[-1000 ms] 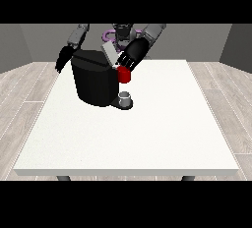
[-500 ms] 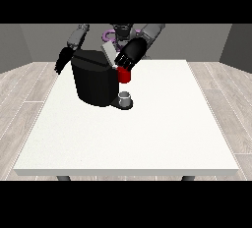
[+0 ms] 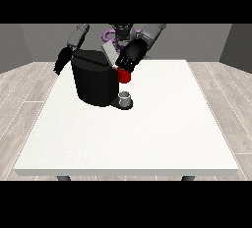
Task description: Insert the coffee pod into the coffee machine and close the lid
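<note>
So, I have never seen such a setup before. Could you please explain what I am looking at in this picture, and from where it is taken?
The camera stands across a white table and faces a humanoid robot, so the robot appears small at the top, reaching towards you. On the table stands a black coffee machine with a small grey cup on its base. A grey lid is raised on top of the machine. The hand at the view's right is at the machine's top, just above a red thing at the machine. The hand at the view's left hangs beside the machine. I cannot tell whether either hand holds anything.
</note>
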